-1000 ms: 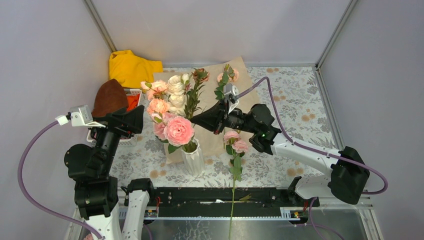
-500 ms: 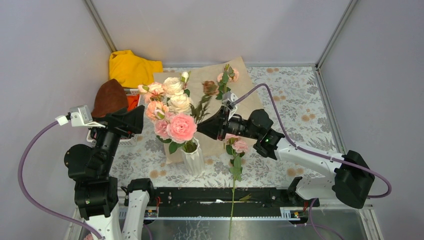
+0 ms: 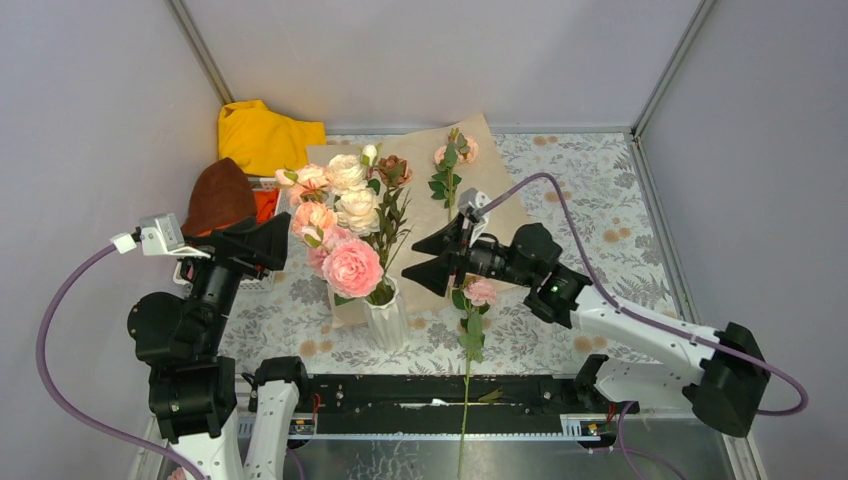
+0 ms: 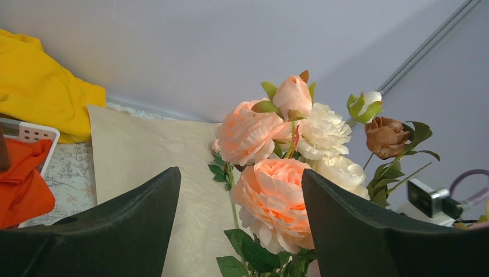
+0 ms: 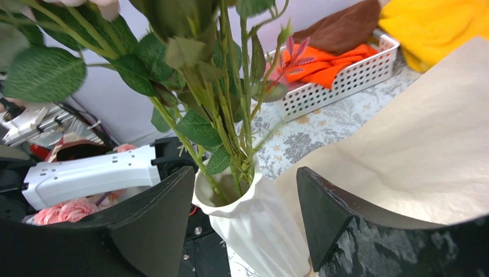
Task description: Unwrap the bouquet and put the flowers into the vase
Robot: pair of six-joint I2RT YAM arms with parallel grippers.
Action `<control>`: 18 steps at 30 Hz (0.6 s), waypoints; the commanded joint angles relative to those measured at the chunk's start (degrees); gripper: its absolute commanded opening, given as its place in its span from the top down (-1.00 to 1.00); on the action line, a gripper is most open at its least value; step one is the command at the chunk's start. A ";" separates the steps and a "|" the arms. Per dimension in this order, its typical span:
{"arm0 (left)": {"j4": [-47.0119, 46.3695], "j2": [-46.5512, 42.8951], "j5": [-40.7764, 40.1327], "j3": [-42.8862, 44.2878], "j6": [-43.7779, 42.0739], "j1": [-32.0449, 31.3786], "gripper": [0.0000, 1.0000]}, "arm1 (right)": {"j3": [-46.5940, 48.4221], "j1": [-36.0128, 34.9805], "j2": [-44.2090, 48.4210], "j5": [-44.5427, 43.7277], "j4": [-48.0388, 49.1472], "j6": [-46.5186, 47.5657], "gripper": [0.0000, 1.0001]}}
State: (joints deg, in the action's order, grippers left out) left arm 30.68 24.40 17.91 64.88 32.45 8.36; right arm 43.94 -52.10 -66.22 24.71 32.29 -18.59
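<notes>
Midway through filling the vase (image 3: 385, 318), most flowers (image 3: 345, 225) already standing in it, right gripper (image 3: 418, 262) gaping empty at its 1 o'clock, left gripper (image 3: 283, 245) wide and idle at 10 o'clock; next, reaching for the pink-headed stem (image 3: 472, 335) lying at 3 o'clock.

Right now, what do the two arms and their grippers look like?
Both the left arm and the right arm have black joint housings and white links. A purple cable loops to a small white-grey camera at each wrist. The left gripper and right gripper carry broad black wedge-shaped fingers. A green light glows near the right wrist.
</notes>
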 commanded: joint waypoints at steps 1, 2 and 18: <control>-2.55 -0.92 0.73 1.02 0.16 0.36 -0.68 | 1.58 -0.35 6.90 -7.22 -6.03 3.32 -0.47; -2.55 -0.96 0.77 1.01 0.10 0.34 -0.68 | 1.87 -0.31 8.01 -9.48 -8.97 3.83 -0.47; -4.13 -0.73 2.40 -0.28 1.17 0.31 -0.68 | 5.17 -0.33 -1.12 -40.13 -43.23 -9.36 -0.51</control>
State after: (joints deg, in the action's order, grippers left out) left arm 30.44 24.03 19.09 64.86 32.88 8.36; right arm 44.45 -52.14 -61.14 -8.16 -2.00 -22.22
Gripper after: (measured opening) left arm 0.839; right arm 0.755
